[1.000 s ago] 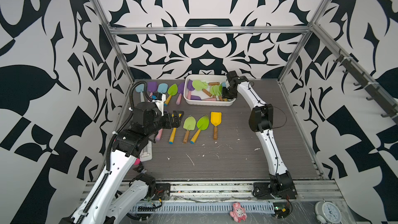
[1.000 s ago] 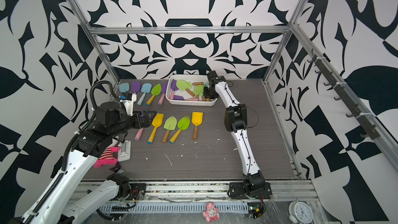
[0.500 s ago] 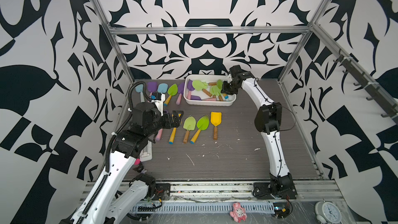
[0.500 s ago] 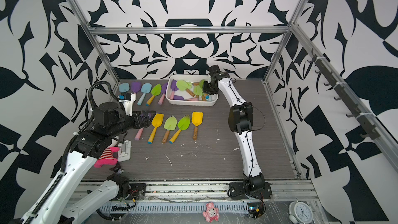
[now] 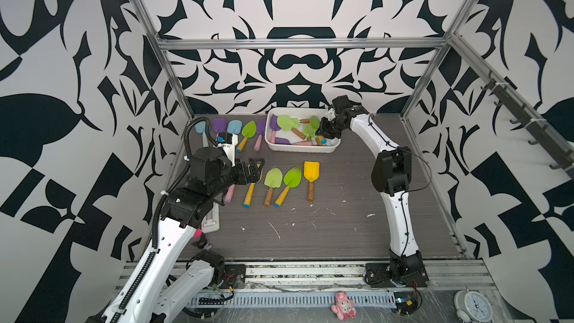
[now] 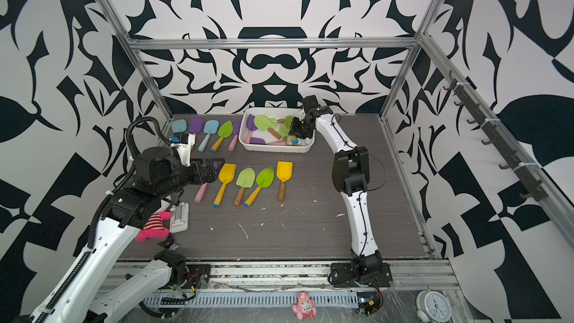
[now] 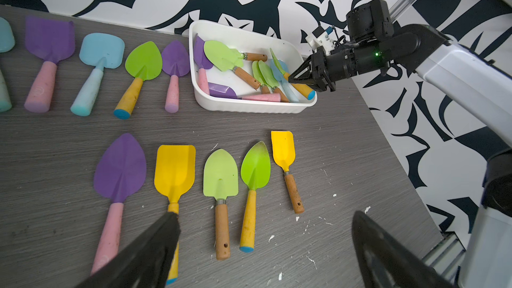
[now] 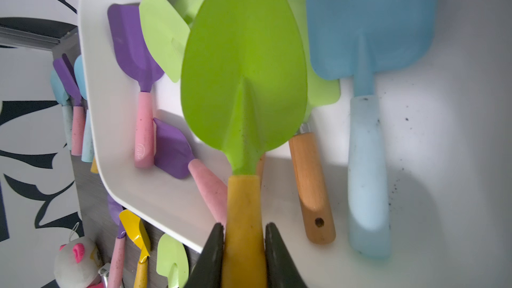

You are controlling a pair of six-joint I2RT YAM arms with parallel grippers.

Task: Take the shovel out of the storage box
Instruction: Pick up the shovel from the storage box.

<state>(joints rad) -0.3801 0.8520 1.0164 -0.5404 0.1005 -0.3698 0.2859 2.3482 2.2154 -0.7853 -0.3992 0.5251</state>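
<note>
The white storage box [image 5: 301, 148] [image 6: 276, 149] [image 7: 249, 108] [image 8: 166, 198] stands at the back of the table and holds several toy shovels. My right gripper [image 8: 243, 227] [image 5: 320, 130] [image 6: 293, 132] [image 7: 291, 80] reaches over the box's right end. It is shut on the yellow handle of a shovel with a green leaf-shaped blade [image 8: 243, 78], which lies above the other shovels in the box. My left gripper [image 7: 264, 216] [image 5: 253, 169] [image 6: 211, 169] hovers open and empty over the near row of shovels at the left.
Two rows of shovels lie on the table left and in front of the box, among them a yellow one [image 5: 311, 172] and a green one [image 5: 248, 130]. A pink plush toy [image 6: 153, 228] and a white block [image 6: 180, 219] sit by the left arm. The back wall rises directly behind the box.
The right arm's elbow has swung to the right and its wrist has shifted slightly right and back, still gripping the green shovel. The left arm has not moved.
</note>
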